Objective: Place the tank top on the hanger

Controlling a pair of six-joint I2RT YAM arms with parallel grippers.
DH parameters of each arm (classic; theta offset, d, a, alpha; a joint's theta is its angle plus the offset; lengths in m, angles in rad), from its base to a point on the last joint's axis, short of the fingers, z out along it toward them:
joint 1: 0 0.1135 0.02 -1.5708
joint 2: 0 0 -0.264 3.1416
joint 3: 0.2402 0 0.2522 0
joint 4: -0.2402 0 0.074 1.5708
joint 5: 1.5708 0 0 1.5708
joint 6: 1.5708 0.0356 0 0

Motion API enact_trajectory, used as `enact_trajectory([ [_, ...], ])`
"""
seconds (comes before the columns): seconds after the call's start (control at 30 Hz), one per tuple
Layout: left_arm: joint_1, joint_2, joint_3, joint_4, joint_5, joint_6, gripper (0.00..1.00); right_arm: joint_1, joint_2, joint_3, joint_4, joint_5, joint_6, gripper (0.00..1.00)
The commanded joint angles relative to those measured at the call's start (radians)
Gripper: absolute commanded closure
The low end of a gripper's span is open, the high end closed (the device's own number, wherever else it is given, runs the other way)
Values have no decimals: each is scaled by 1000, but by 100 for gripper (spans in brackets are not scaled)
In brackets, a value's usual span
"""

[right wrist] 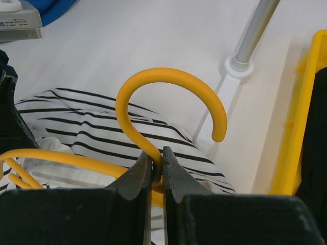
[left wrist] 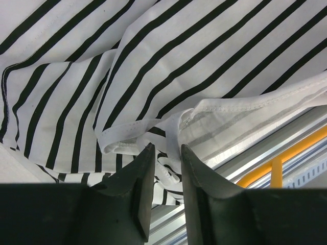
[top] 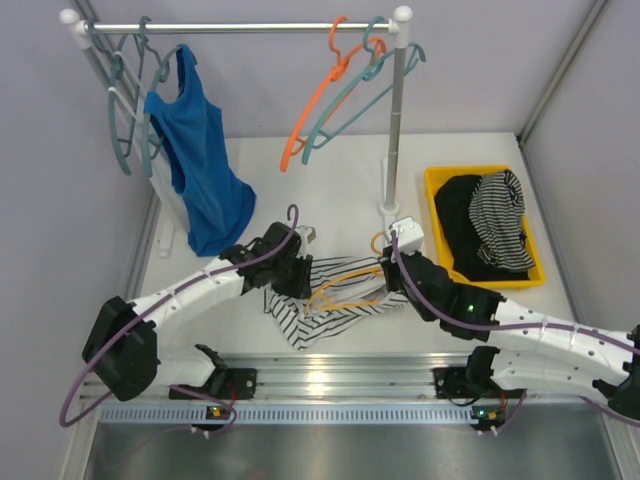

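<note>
Top external view: the striped tank top (top: 320, 312) lies crumpled on the tabletop (top: 330, 190) between the two arms. The amber hanger (top: 345, 287) rests on its folds. The left gripper (top: 292, 268) sits at the garment's left edge; the left wrist view shows its jaws drawn close on a white hem fold, still closing on the fabric. The right gripper (top: 393, 272) is at the garment's right edge; the right wrist view shows its jaws clenched on the hanger's stem just below the hook. A yellow bin (top: 432, 210) stands further right, apart from the tank top
</note>
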State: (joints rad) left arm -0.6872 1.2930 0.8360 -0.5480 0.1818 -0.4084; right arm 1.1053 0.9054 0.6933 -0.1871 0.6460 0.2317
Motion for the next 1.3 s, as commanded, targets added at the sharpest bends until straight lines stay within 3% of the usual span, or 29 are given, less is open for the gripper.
enact_trajectory([
  [0.0,-3,3,34,-10,-21,16,71,21,0,9,52,35,-14,100],
  [0.1,-3,-3,34,-10,-30,19,78,22,6,11,51,49,-12,100],
  [0.23,-3,-18,34,-13,-39,23,96,21,23,20,25,121,14,100],
  [0.3,-3,-24,31,-15,-39,23,99,21,33,29,14,147,29,100],
  [0.63,-3,-58,28,-23,-31,20,100,22,73,66,-8,227,57,100],
  [1.27,-6,-69,215,-93,-45,14,100,64,142,150,43,210,63,100],
])
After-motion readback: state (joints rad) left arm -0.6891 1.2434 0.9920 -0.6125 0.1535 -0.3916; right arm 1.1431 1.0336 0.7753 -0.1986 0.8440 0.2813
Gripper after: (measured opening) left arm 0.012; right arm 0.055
